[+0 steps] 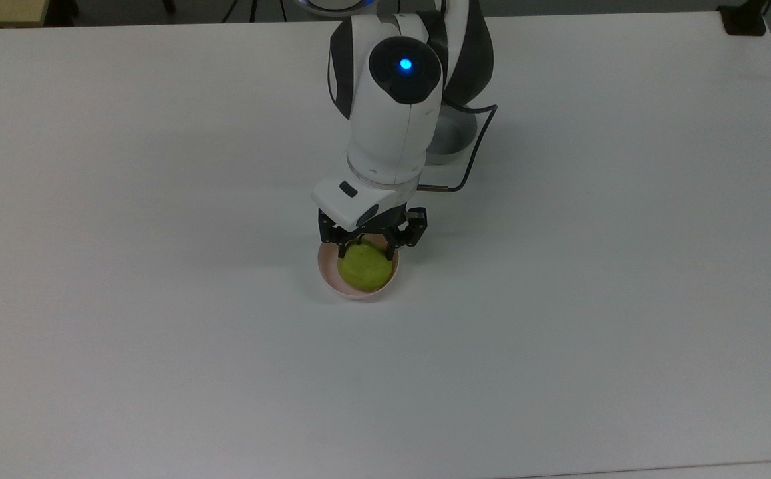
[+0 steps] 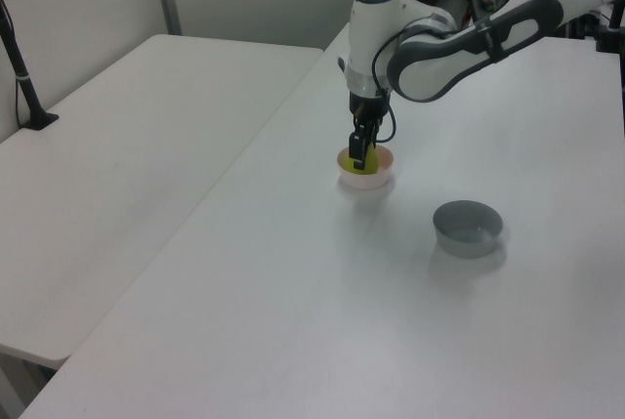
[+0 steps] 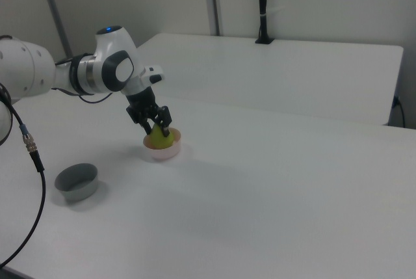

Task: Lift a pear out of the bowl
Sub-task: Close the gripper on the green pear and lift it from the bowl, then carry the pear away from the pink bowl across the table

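Gripper [image 1: 365,251] stood over the pink bowl [image 1: 327,277], its two fingers [image 3: 166,122] pressed on both sides of the pear [image 1: 364,267], which seemed gripped inside the bowl. All this was on a wide white table [image 1: 159,332], with a second white table [image 3: 292,71] behind it near pale walls. That pear was yellow-green and rounded. From the left view and the right view I saw also a grey bowl [image 2: 468,228], well apart from the pink one.
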Motion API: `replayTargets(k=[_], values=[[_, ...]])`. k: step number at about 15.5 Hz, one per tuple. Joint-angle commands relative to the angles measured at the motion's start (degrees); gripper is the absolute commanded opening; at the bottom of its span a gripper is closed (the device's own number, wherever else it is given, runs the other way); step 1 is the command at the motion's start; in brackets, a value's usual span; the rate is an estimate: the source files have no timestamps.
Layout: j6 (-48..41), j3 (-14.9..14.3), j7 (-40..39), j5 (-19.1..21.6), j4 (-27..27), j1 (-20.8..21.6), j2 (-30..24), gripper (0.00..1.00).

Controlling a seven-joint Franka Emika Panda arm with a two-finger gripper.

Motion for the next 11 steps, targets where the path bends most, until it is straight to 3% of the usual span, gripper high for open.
replayTargets(k=[1,5,8,11], values=[[0.19,-0.60,-0.58,0.24,-0.69,0.22,-4.67,0.52],[-0.26,-0.51,-1.28,0.33,-4.27,-1.62,-12.12,0.52],[-4.19,0.71,-6.35,0.24,-8.94,-6.27,-18.55,0.52],[-9.82,2.65,-12.08,0.24,-10.09,-12.06,-21.11,0.52]])
